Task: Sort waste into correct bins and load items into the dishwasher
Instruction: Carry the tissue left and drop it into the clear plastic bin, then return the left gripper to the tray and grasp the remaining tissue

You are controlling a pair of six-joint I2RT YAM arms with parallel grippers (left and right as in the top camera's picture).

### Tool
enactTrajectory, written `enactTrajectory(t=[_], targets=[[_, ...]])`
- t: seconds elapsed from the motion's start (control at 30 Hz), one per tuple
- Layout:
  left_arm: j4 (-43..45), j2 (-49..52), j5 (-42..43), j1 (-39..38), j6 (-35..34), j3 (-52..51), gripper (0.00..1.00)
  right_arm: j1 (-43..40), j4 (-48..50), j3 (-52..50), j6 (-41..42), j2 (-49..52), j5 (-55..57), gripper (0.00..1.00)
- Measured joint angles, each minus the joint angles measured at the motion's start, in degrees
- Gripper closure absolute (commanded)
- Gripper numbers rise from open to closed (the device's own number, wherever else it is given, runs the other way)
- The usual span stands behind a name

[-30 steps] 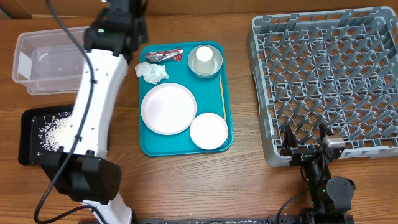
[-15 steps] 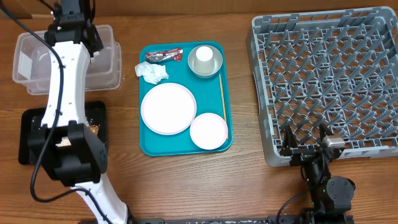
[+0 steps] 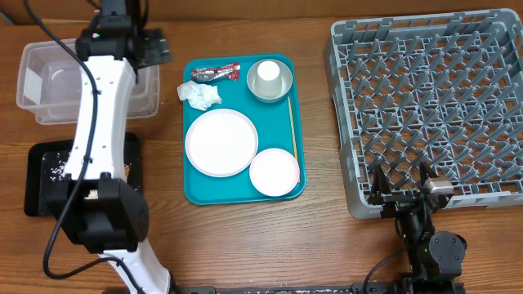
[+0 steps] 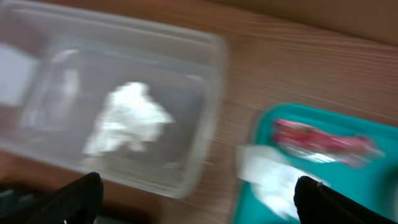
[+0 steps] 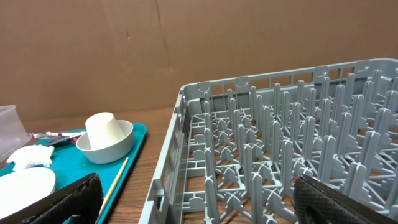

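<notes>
As both hang empty, left tool (image 4: 199,200) spread by clear tub (image 4: 200,134), right tool (image 5: 200,202) spread

tray: a flat teal rectangular plastic tray (image 3: 204,189) with a low raised rim and rounded corners lay on the table, a little left of the middle, its long sides running front to back. in the left wrist view only one corner of it (image 4: 367,193) showed, blurred.
stick: a thin pale wooden stick (image 3: 292,126) lay flat inside the tray, just beside the right rim and parallel to it. the right wrist view caught it (image 5: 115,180) slanting across the teal surface (image 5: 65,154).
table: a brown wood-grain tabletop (image 3: 245,245) carried the tray.
backdrop: a plain brown cardboard wall (image 5: 124,50) with a faint upright seam stood behind the table's far edge.
</notes>
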Motion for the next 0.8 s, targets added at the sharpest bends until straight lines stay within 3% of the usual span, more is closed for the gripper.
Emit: enactTrajectory(t=[0.1,0.23,0.5,0.8], targets=[[-0.68,-1.11,9.55,-3.30,-0.02,0.02,0.00,0.00,0.00,0.00,0.02,0.00,0.02,0.00],[-1.18,-0.42,15.15,-7.50,0.00,0.00,0.00,0.00,0.02,0.00,0.04,0.00,0.00,0.00],[-5.29,7.61,13.25,-13.35,-1.44,0.04,0.00,0.00,0.00,0.00,0.02,0.00,0.02,0.00],[-5.77,17.51,8.39,-13.03,-5.07,-0.02,0.00,0.00,0.02,0.00,0.02,0.00,0.02,0.00]])
